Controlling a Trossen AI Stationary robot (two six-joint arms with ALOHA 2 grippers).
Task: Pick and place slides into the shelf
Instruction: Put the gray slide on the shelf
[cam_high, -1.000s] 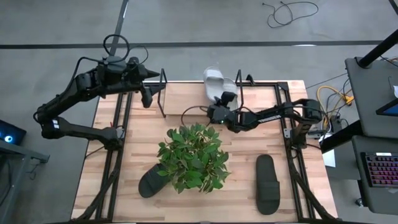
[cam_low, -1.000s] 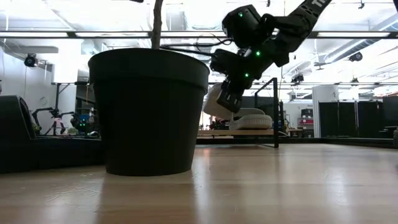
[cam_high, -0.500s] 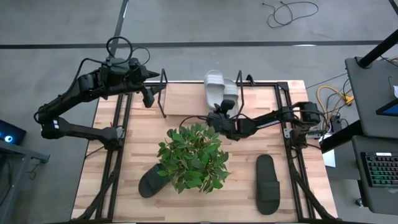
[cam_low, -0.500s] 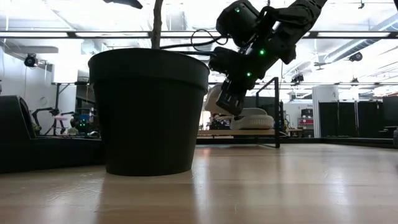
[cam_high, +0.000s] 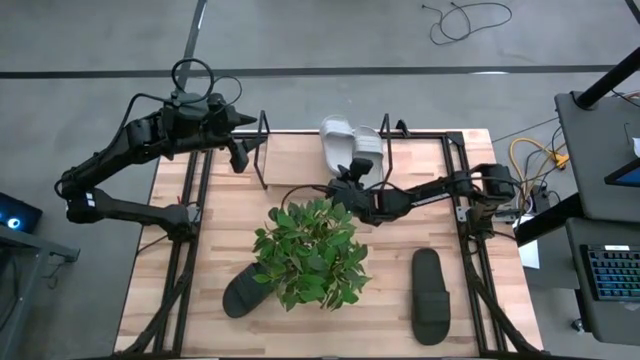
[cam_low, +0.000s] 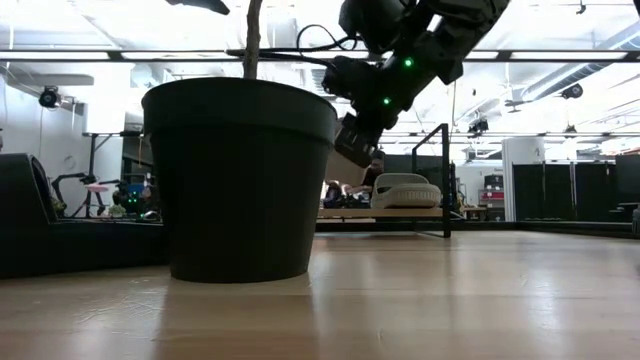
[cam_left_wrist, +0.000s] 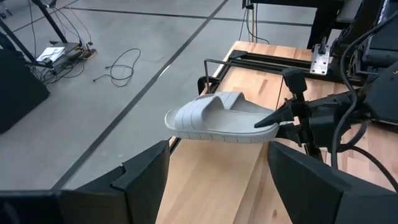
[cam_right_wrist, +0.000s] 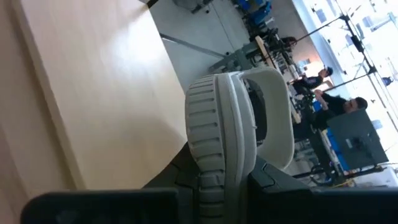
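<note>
Two dark arms, black jointed links. Left arm (cam_high: 110, 165): looped black cable, white marking near base. Right arm (cam_high: 430, 188): black cable loop, small green lights, blocky matte-black fingers (cam_left_wrist: 149, 171).

Right arm reached across the far middle of the worktop, wrist raised; right end effector (cam_high: 345, 180) clamped on a grey slide (cam_high: 336, 147). Left arm waited at the far left corner, left end effector (cam_high: 238, 155) spread wide.
</note>
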